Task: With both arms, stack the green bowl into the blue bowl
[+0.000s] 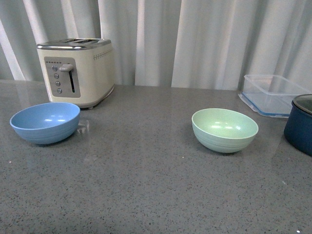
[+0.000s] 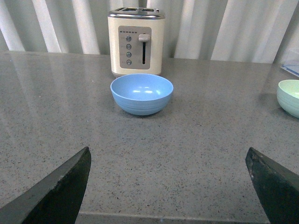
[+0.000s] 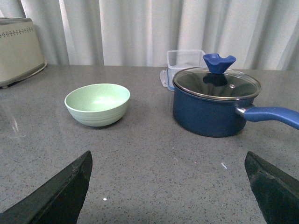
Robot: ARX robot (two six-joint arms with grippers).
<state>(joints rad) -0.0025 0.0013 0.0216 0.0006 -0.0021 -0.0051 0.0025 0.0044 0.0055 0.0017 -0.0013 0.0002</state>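
Observation:
The green bowl (image 1: 224, 129) sits upright on the grey counter right of centre; it also shows in the right wrist view (image 3: 97, 104) and at the edge of the left wrist view (image 2: 289, 97). The blue bowl (image 1: 45, 122) sits upright at the left, in front of the toaster, and shows in the left wrist view (image 2: 141, 93). Neither arm shows in the front view. My left gripper (image 2: 168, 186) is open and empty, well short of the blue bowl. My right gripper (image 3: 168, 186) is open and empty, short of the green bowl.
A cream toaster (image 1: 75, 70) stands behind the blue bowl. A dark navy pot with a glass lid (image 3: 215, 105) stands right of the green bowl, a clear blue-rimmed container (image 1: 273, 93) behind it. White curtains hang at the back. The counter's front edge (image 2: 163, 217) lies under my left gripper.

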